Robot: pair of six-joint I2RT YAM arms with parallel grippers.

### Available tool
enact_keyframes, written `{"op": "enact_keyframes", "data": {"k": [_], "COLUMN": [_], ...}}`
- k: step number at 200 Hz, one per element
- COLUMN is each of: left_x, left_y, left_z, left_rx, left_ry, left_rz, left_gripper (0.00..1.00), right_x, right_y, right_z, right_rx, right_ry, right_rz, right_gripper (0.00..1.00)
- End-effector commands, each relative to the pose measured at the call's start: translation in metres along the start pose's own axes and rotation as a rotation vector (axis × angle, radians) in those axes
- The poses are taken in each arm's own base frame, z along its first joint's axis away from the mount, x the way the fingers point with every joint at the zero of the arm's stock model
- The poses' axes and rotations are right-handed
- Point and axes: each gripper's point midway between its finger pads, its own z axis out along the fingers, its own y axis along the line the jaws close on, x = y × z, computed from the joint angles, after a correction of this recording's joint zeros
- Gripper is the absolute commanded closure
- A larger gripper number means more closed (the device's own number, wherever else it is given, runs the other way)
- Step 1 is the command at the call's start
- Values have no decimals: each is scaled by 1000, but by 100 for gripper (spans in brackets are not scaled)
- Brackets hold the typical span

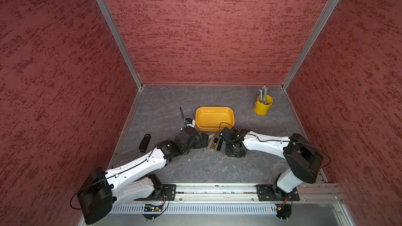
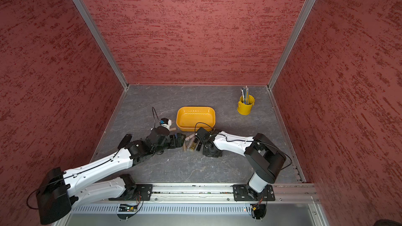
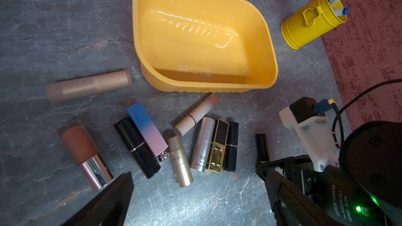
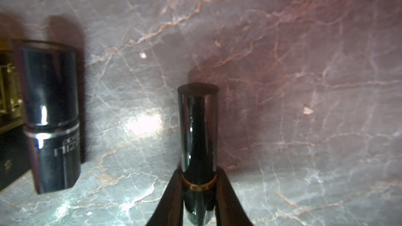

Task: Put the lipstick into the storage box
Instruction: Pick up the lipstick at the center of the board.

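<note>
The yellow storage box (image 1: 214, 118) (image 2: 195, 117) (image 3: 195, 46) stands mid-table with nothing inside. Several lipsticks (image 1: 212, 143) (image 3: 202, 144) lie in a loose row just in front of it. My right gripper (image 4: 198, 171) (image 3: 264, 166) is shut on a glossy black lipstick (image 4: 198, 131) (image 3: 262, 146) with a copper band, gripping it at the band, low over the table. My left gripper (image 3: 195, 196) (image 1: 203, 141) is open above the row, with nothing between its fingers.
A small yellow pen cup (image 1: 263, 105) (image 3: 309, 25) full of pens stands at the back right. A flat black object (image 1: 145, 143) lies near the left wall. A beige tube (image 3: 88, 85) lies apart, left of the box. Red walls enclose three sides.
</note>
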Motion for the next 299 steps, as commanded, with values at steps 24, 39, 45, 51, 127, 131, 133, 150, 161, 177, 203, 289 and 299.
{"op": "enact_keyframes", "data": {"k": [24, 39, 45, 51, 127, 131, 133, 150, 161, 177, 203, 289, 299], "left_x": [-7, -14, -18, -21, -76, -78, -80, -90, -94, -99, -103, -104, -104], "left_y": [-8, -22, -27, -31, -88, -90, -92, -106, -114, -120, -124, -146, -146], "left_z": [-7, -9, -11, -12, -42, -43, -44, -50, -53, -56, -60, -63, -64], "left_rx": [96, 178, 211, 243, 700, 717, 727, 795, 826, 846, 863, 914, 915], "left_ry": [15, 27, 28, 32, 14, 18, 19, 30, 37, 37, 22, 33, 31], "left_rz": [-46, -53, -58, -64, -92, -87, -84, -54, -36, -27, -29, -13, -12], "left_gripper": [0, 0, 0, 0, 0, 0, 0, 0, 0, 0, 0, 16, 18], "right_x": [-19, -24, -26, -29, -72, -72, -72, -70, -68, -64, -60, -52, -51], "right_y": [25, 32, 36, 39, 84, 86, 87, 94, 97, 102, 106, 108, 107], "right_z": [-32, -46, -52, -58, -175, -182, -185, -210, -223, -238, -254, -270, -270], "right_rx": [-120, -184, -213, -244, -848, -882, -900, -1013, -1072, -1153, -1230, -1318, -1319], "right_ry": [-106, -137, -148, -157, -262, -262, -263, -271, -277, -274, -281, -264, -261], "right_rz": [-90, -116, -128, -138, -290, -301, -305, -349, -370, -393, -407, -416, -416], "right_gripper": [79, 80, 80, 80, 81, 81, 81, 81, 81, 81, 81, 81, 81]}}
